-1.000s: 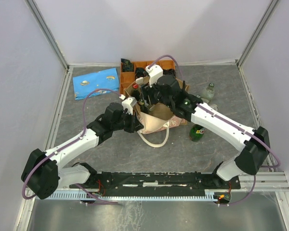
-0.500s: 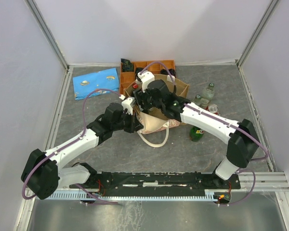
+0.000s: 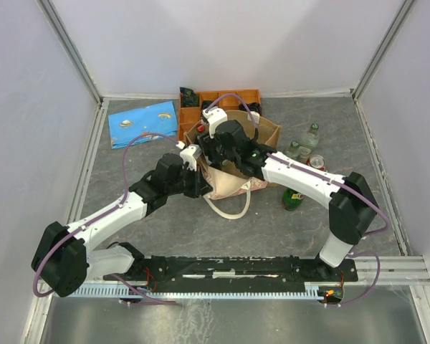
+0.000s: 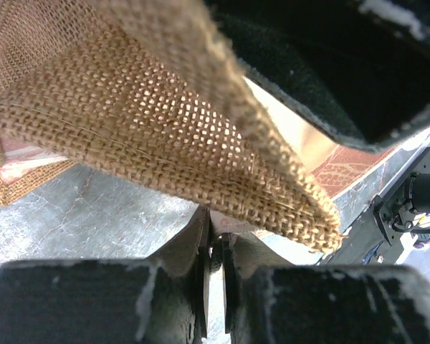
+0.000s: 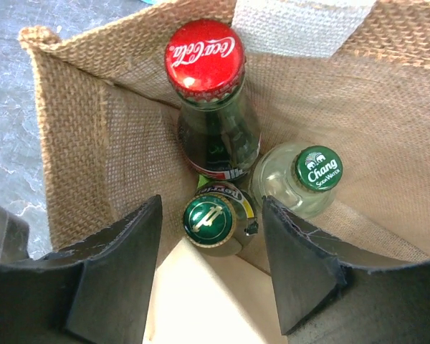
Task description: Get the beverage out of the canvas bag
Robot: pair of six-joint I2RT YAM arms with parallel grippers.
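The tan canvas bag [image 3: 266, 130] stands at the table's middle back, mouth open. My right gripper [image 5: 211, 215] is open above the bag's mouth, its fingers either side of a green-capped bottle [image 5: 213, 221]. Beside that stand a red-capped Coca-Cola bottle [image 5: 204, 61] and a clear Chang soda bottle [image 5: 317, 170]. My left gripper [image 4: 213, 233] is shut on the bag's near rim [image 4: 201, 136]; in the top view it [image 3: 199, 178] is at the bag's left front side.
An orange compartmented tray [image 3: 193, 115] sits behind the bag. A flat blue patterned cloth [image 3: 143, 122] lies at the back left. Several bottles and a can [image 3: 304, 147] stand right of the bag, with a green bottle [image 3: 293, 198] nearer. The cream handle loop [image 3: 229, 208] lies on the table.
My right gripper has moved left and down over the bag's mouth, its arm stretching further across. The left arm has held still on the bag's rim.
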